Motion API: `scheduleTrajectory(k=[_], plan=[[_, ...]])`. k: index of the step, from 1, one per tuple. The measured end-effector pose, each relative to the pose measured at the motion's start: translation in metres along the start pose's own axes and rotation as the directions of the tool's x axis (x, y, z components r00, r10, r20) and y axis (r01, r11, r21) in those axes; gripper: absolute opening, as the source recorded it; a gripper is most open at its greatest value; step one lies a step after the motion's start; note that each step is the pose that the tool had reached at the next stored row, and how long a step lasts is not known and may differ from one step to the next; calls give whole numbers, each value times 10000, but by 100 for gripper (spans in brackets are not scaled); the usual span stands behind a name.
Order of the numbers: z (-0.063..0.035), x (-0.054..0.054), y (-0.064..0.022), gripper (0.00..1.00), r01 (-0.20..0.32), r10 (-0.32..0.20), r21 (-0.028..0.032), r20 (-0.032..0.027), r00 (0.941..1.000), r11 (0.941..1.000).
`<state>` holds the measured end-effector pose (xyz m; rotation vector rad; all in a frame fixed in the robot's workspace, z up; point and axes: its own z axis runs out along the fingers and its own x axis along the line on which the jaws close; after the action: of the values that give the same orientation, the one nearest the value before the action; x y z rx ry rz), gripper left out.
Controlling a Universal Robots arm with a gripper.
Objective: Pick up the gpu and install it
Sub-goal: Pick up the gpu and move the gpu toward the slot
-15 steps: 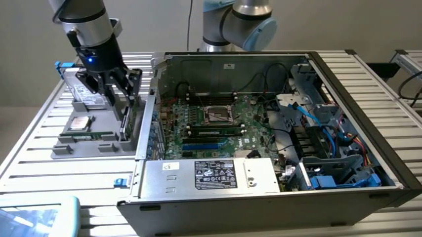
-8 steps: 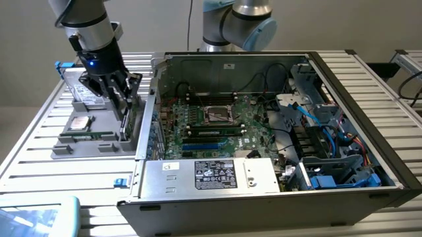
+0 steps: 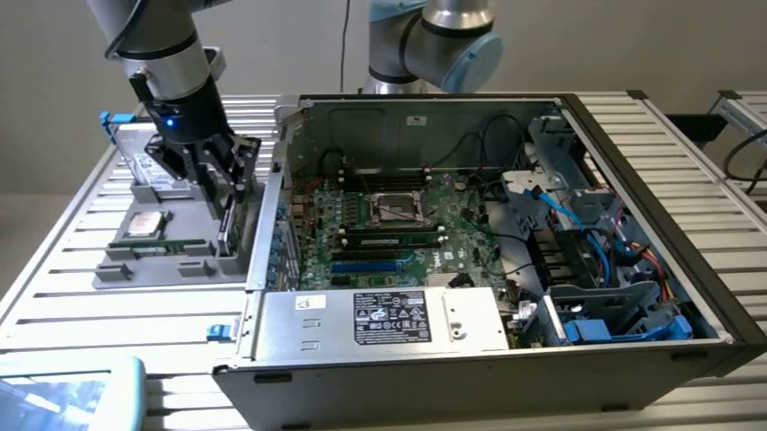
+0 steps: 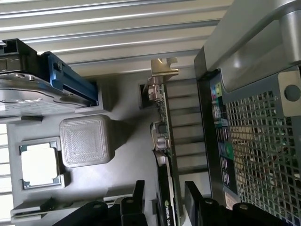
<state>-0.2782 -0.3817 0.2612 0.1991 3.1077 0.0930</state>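
Observation:
The gpu (image 4: 163, 129) stands on edge in a slot of the grey parts tray (image 4: 127, 155), its green board and black cooler seen edge-on and its metal bracket at the far end. My gripper (image 4: 164, 203) straddles the card's near end; a black finger (image 4: 138, 197) stands on either side with a small gap to the card, so the jaws look open. In the exterior view the gripper (image 3: 225, 205) hangs over the tray's right side, just outside the open computer case (image 3: 504, 117), with the gpu (image 3: 236, 235) below it.
The tray (image 3: 120, 269) also holds a silver hard drive (image 3: 146, 223), a memory stick (image 3: 162, 244) and a processor chip (image 4: 40, 165). The case's motherboard (image 3: 396, 224) lies exposed, with a power supply (image 3: 383, 319) in front. A second arm's base (image 3: 432, 45) stands behind the case.

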Motion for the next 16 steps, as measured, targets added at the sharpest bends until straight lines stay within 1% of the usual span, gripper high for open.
scheduleTrajectory(k=[5,7,8,9,10,14,15,16], plan=[[85,0,-23,47,5,-5,-11,72,10000,10000],[99,-3,-54,47,5,-5,-22,77,10000,10000],[102,-6,-76,47,4,-4,-36,76,10000,10000],[107,-8,-90,47,4,-3,-64,72,10000,10000],[112,-9,-105,47,1,-1,-119,67,10000,9999],[139,-12,-133,47,-5,7,-372,52,10000,9993],[147,-13,-137,47,-7,9,-430,47,10000,9991],[157,-13,-141,47,-9,11,-471,42,10000,9989]])
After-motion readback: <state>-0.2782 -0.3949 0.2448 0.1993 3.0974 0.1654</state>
